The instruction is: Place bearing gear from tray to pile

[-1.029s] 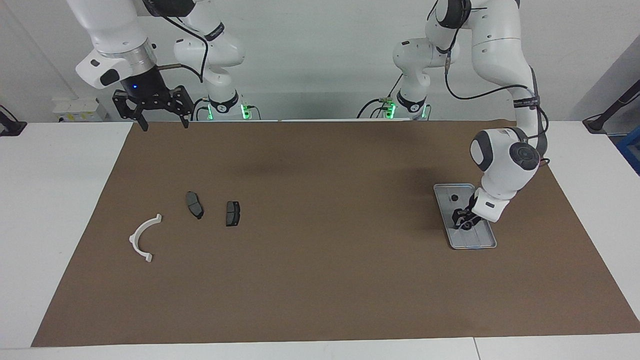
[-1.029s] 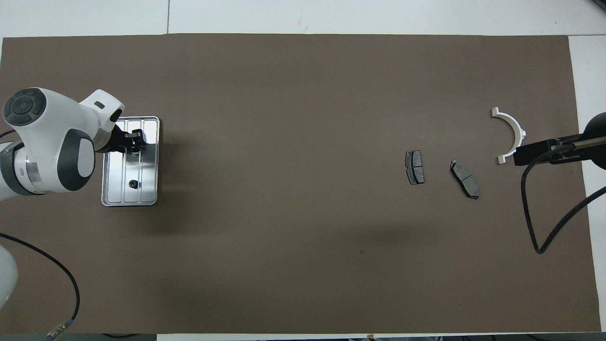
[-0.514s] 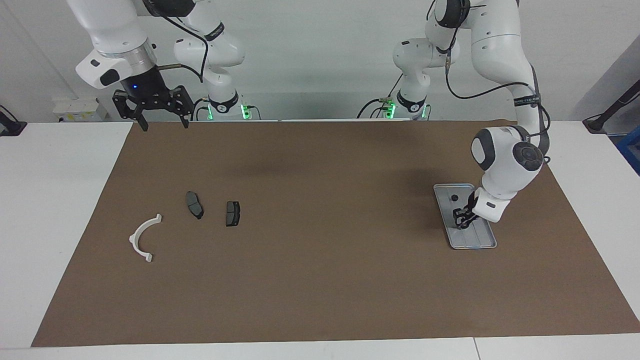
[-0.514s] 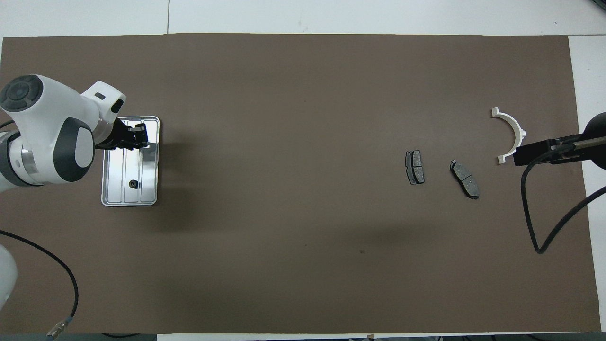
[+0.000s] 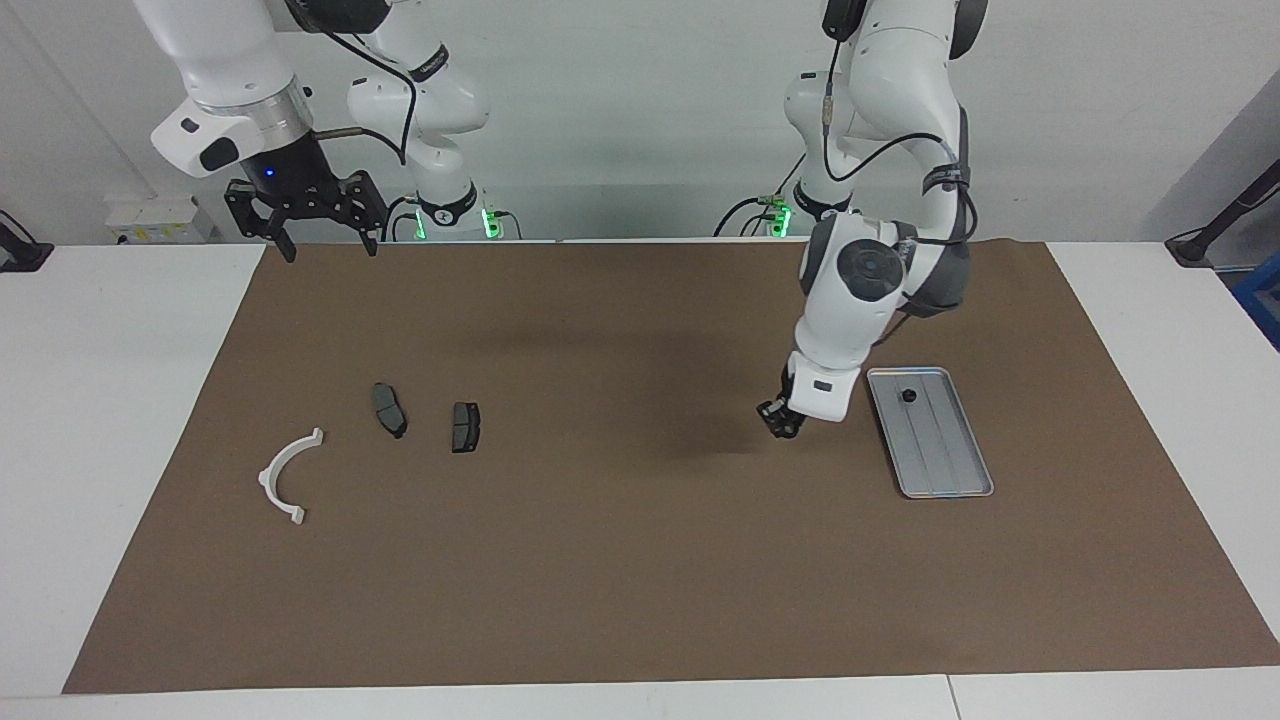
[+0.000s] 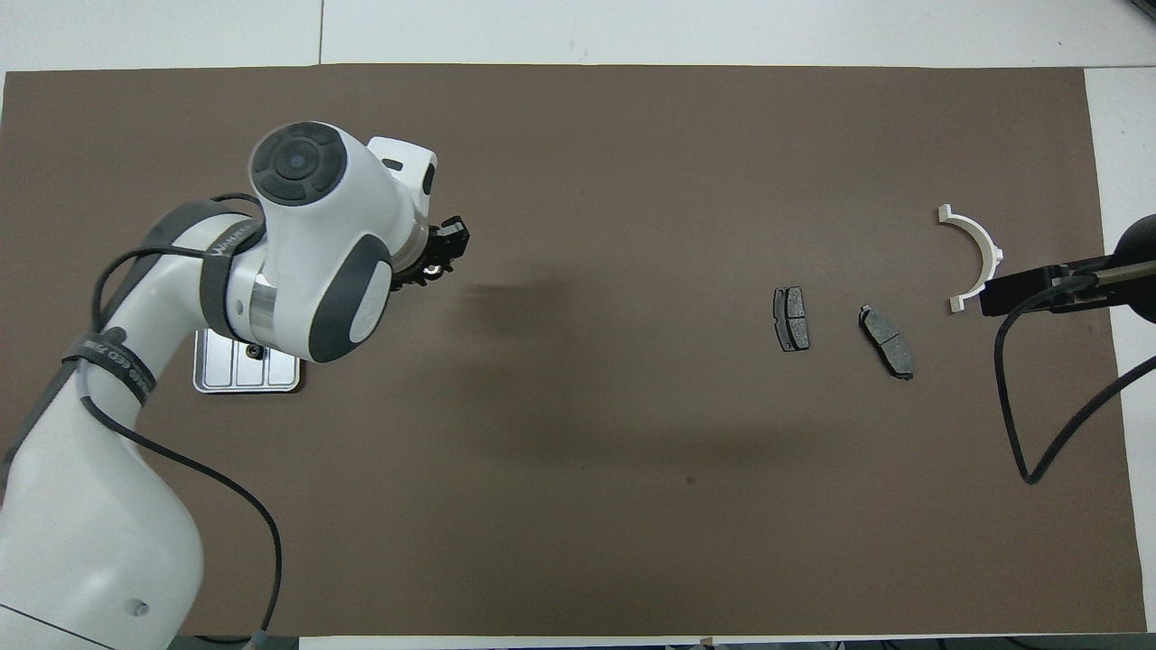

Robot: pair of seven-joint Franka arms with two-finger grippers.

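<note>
Right gripper (image 5: 320, 235) is held waiting with fingers apart over the mat edge at the right arm's end, and the pile (image 5: 389, 409) is untouched. Left gripper (image 5: 779, 421) has been lifted out of the tray (image 5: 950, 455) and swung toward the pile. It is clamped on a small dark part, taken to be the bearing gear (image 6: 433, 269), so the carry is judged under way, over bare mat beside the tray. One small dark piece (image 5: 908, 395) is left in the tray, at the end nearer the robots.

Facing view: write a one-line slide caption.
Left gripper shut on a small dark part above the brown mat, beside the tray; right gripper waits open.
</note>
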